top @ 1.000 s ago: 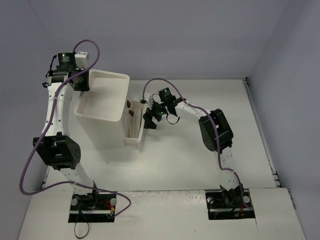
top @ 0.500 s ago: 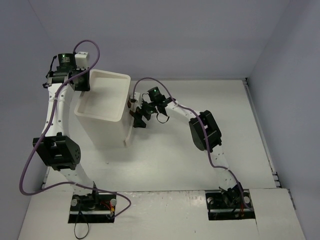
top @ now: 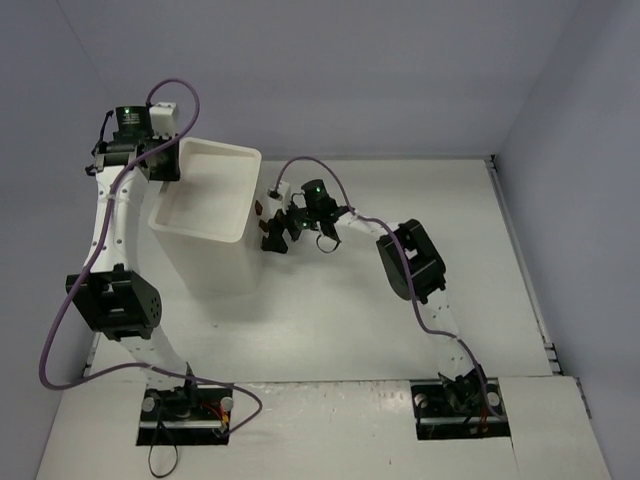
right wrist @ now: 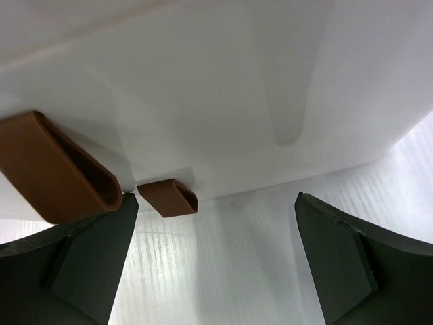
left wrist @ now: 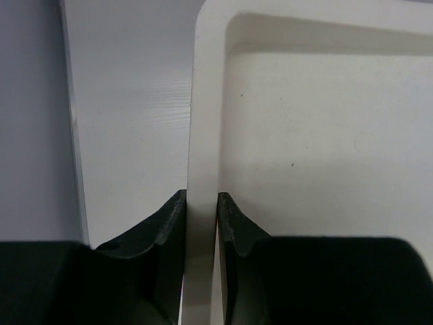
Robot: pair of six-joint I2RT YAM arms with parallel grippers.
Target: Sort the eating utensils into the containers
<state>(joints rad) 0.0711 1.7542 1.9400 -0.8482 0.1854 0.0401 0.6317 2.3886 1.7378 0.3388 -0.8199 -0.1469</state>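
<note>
The white cabinet point(top: 205, 215) stands at the left of the table, and my left gripper point(top: 166, 160) is shut on the far-left rim point(left wrist: 203, 135) of its top tray, one finger on each side. The containers are its white drawers, whose fronts point(right wrist: 223, 101) sit flush in the cabinet's right face. My right gripper point(right wrist: 216, 203) is open just in front of that face, low near the table. A large brown knob point(right wrist: 57, 169) touches its left finger, and a smaller brown knob point(right wrist: 168, 198) lies beyond. No eating utensils are in view.
The cabinet's rimmed top tray point(top: 212, 190) holds nothing visible. The right arm's elbow point(top: 408, 260) rises over the middle of the white table point(top: 400, 330). Blue-grey walls close the left, back and right sides.
My right gripper has moved left up to the cabinet, and the drawer that stuck out to the right is now pushed in flush. The left arm has not moved.
</note>
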